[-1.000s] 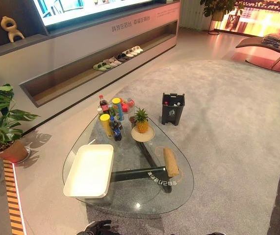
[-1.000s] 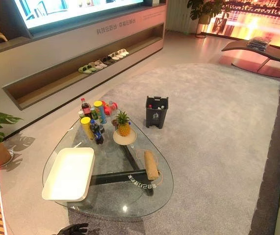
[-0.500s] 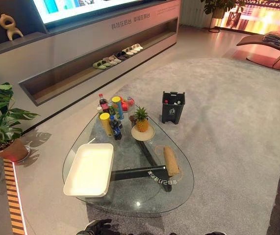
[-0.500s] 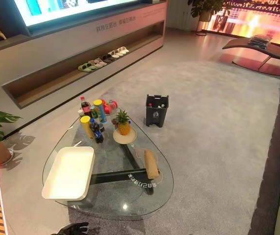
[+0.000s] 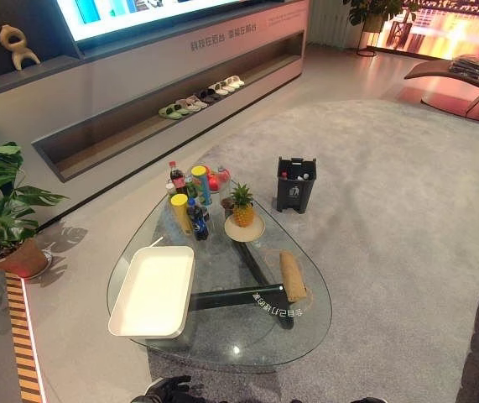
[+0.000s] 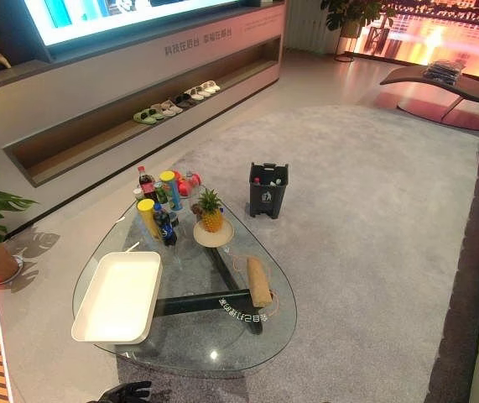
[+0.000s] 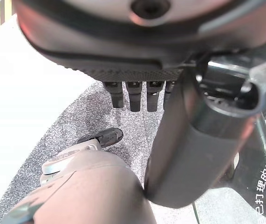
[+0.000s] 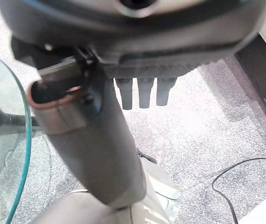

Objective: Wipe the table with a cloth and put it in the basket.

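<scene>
A potted plant (image 5: 0, 214) is standing on the floor at the far left. The left hand (image 5: 165, 390) is hanging low at the bottom edge of the eye views, short of the near rim of the glass tabletop (image 5: 247, 348); in its wrist view the fingers (image 7: 133, 95) are hanging straight and relaxed in a row, holding nothing, over the grey carpet (image 5: 390, 185). On the left part of the tabletop a white rectangular tray (image 5: 153, 291) is lying. Behind it, at the far end of the glass, a cluster of bottles and cans (image 5: 190, 197) is standing, and just to the right of them a pineapple (image 5: 242, 207) is sitting upright on a round plate (image 5: 245, 230). Nearer and further right, the rolled tan cloth (image 5: 293, 276) is lying on the glass close to its right rim, well apart from both hands and untouched by any fingers. Beyond the tabletop on the carpet, a dark bin (image 5: 296, 185) is standing. The right hand (image 8: 144, 88) is showing in its own wrist view beside the rim of the glass, its fingers (image 8: 144, 97) straight and loose, close together, empty, above the carpet.
</scene>
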You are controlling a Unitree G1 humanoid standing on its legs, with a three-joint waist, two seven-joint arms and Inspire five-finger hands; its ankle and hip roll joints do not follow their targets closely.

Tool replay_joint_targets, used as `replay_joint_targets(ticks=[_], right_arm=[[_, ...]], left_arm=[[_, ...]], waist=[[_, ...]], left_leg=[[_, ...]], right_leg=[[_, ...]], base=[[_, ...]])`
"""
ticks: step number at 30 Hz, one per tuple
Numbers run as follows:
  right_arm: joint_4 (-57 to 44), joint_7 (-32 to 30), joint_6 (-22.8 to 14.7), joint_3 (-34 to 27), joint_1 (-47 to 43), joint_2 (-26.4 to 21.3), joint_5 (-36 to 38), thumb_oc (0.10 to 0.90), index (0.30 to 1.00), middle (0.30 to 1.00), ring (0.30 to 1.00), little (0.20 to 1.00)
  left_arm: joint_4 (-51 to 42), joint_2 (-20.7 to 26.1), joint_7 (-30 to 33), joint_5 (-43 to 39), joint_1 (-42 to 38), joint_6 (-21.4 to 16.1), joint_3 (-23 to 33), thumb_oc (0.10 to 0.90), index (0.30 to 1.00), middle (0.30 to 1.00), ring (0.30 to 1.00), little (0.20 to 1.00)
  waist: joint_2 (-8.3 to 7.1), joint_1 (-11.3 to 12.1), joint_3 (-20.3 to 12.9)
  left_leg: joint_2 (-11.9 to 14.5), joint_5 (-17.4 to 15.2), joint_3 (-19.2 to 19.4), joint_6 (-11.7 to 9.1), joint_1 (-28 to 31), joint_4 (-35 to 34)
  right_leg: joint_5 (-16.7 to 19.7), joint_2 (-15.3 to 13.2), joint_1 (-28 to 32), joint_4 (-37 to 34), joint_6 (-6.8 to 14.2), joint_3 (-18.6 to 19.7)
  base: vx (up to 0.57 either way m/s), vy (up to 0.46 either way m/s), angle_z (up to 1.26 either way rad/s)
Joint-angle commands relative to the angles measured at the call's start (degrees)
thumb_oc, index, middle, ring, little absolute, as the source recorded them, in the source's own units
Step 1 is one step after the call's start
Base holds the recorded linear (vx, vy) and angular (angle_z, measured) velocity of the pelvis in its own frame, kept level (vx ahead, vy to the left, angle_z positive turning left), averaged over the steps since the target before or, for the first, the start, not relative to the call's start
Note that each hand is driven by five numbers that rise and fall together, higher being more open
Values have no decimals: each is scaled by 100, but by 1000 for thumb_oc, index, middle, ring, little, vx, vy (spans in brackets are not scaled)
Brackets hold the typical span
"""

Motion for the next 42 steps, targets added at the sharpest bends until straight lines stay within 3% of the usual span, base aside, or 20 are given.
replay_joint_targets(ticks=[1,12,16,20,30,36,42], right_arm=[[209,11,-46,195,-434,-94,-16,800,900,900,900,900],[164,62,12,278,-438,-205,-4,800,900,900,900,900],[33,-2,-40,368,-632,-374,75,800,900,900,900,900],[-51,-297,21,469,-1307,-413,311,800,900,900,900,900],[-208,-765,-56,400,-1948,-642,891,800,900,900,900,900],[-337,-903,-105,337,-2280,-771,1224,800,900,900,900,900],[-472,-1186,-365,188,-2254,-817,1460,800,900,900,900,900]], left_arm=[[388,-58,82,166,-446,-162,-90,800,900,900,900,900],[228,1,398,-207,-436,-238,-74,800,900,900,900,900],[47,60,586,-834,-666,-402,-68,800,900,900,900,900],[-77,143,786,-1772,-1343,-639,108,800,900,900,900,900],[-208,384,621,-2941,-1949,-1005,405,800,900,900,900,900],[-400,449,709,-3014,-2189,-965,376,800,900,900,900,900],[-490,551,690,-2906,-2157,-851,429,800,900,900,900,900]], waist=[[-141,11,21],[-31,-34,242],[91,-120,664],[197,-224,1373],[190,-61,2263],[166,-38,2572],[113,-38,2572]], left_leg=[[-177,-426,-113,-32,18,1],[-163,-312,-118,-66,-221,1],[-199,-144,-111,-51,-675,1],[-259,103,-111,-14,-1434,1],[-383,457,-250,-86,-2483,138],[-487,322,-331,-101,-3488,1200],[-522,-231,-446,-3,-4585,2775]], right_leg=[[-288,-75,66,178,177,-325],[-158,-98,-175,144,202,-288],[-48,-130,-697,208,186,-223],[170,-70,-1608,322,120,-52],[127,-81,-2762,1017,53,-160],[-92,-18,-3663,1916,-40,-209],[-531,11,-4644,3150,-185,-144]], base=[[0,0,0],[26,4,0],[-167,62,-4],[-277,35,0],[-113,-4,-3],[-88,-44,6],[-34,-71,20]])
